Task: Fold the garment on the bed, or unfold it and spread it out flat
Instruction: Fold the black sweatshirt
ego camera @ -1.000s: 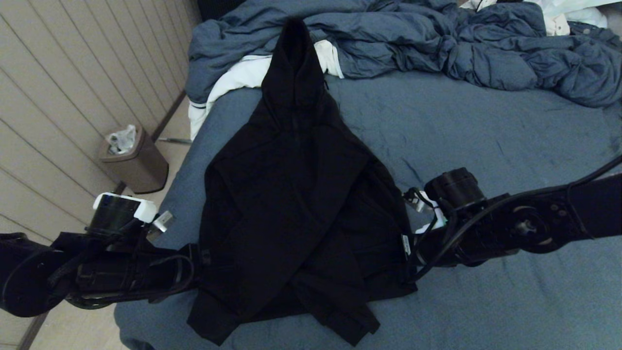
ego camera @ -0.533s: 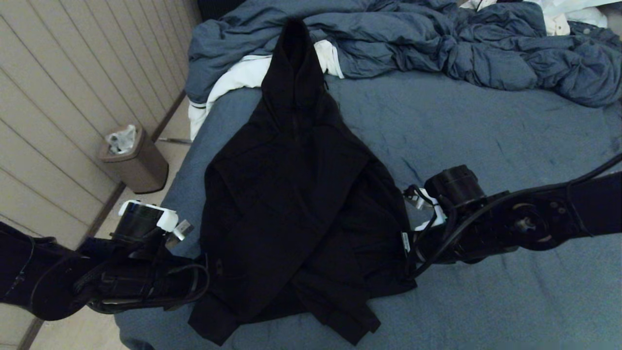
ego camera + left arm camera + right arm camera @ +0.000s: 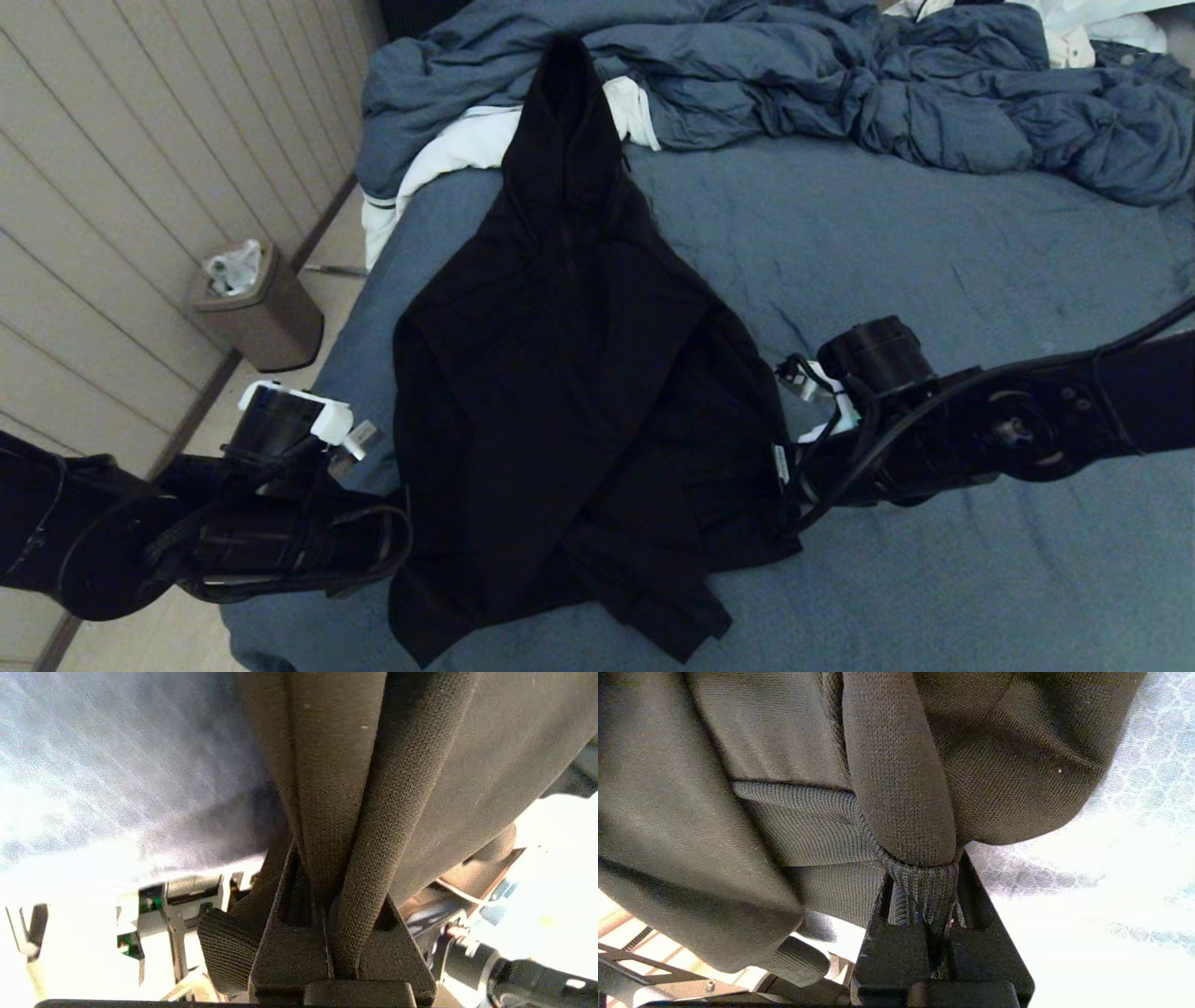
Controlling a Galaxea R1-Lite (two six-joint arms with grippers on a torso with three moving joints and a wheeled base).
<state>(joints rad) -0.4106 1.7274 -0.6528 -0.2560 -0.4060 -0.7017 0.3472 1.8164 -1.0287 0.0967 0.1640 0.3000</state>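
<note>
Both sleeves already lie folded across the garment (image 3: 569, 373), whose hem is now pinched between left gripper (image 3: 322, 933) and right gripper (image 3: 924, 914), final fold pending.

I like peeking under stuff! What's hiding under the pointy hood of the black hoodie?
Under the hood of the black zip hoodie lie a white cloth and the rumpled blue-grey comforter. Anything directly beneath the hood is covered.
</note>
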